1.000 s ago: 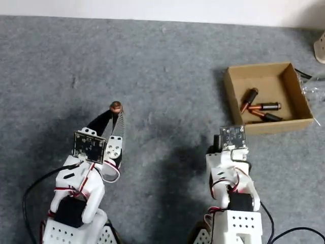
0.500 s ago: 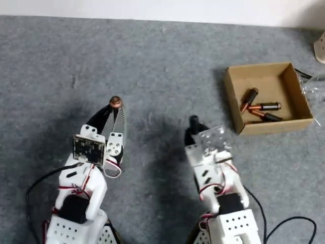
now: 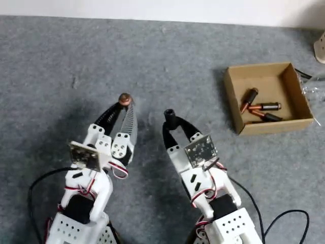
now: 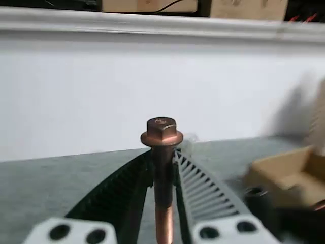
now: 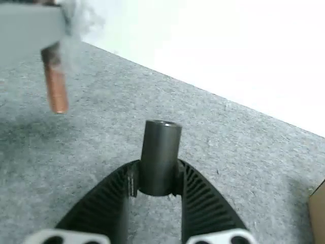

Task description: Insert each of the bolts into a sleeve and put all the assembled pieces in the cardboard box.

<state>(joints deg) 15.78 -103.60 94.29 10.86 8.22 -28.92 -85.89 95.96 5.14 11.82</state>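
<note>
Two arms, one bolt, one sleeve, one box. Your left gripper (image 3: 125,103) is clamped on the single copper bolt (image 4: 162,168), head up. Your right gripper (image 3: 172,122) pinches the single dark sleeve (image 5: 160,157), upright with its open end on top. Bolt and sleeve stand near each other but apart (bare grey mat (image 3: 152,61) shows between them). The cardboard box (image 3: 277,125) sits well off to the right and holds three assembled pieces (image 3: 264,107). Ahead of both grippers you have open mat up to the far edge at the white wall (image 3: 152,7).
</note>
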